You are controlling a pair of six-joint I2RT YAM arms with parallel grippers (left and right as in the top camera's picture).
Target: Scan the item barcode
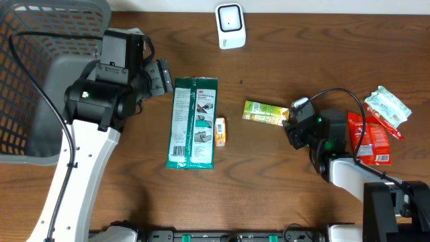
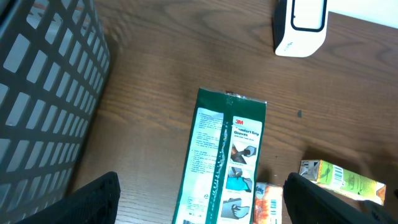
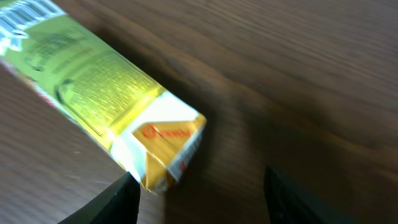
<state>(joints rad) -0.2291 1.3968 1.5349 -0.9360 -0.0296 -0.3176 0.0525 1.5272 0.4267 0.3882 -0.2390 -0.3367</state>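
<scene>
Right tool point(image 1: 293, 115) released: fingers spread, nothing between them. Yellow-green carton point(image 1: 265, 113) lies flat on the counter point(image 1: 302, 60), just left of the tool and lengthwise left to right. The wrist view shows its orange-printed end close to one finger point(image 3: 121, 199). Whether they touch I cannot tell, as the picture is blurred.

Right arm reaches in from the near right corner, held low, wrist pointing left at the carton, with a black cable looping over it.

White scanner point(image 1: 230, 25) stands at the far edge, well apart from the carton and a little left of it.

Left tool point(image 1: 163, 77) released, fingers wide, holding nothing. It points right, by the far left corner of the green glove pack point(image 1: 193, 122). Left arm rises from the near left, bent beside the grey basket point(image 1: 40, 40).

Small orange box point(image 1: 220, 132) lies just right of the glove pack. Red packets point(image 1: 371, 138) and a pale green packet point(image 1: 388, 105) lie at the right edge.
</scene>
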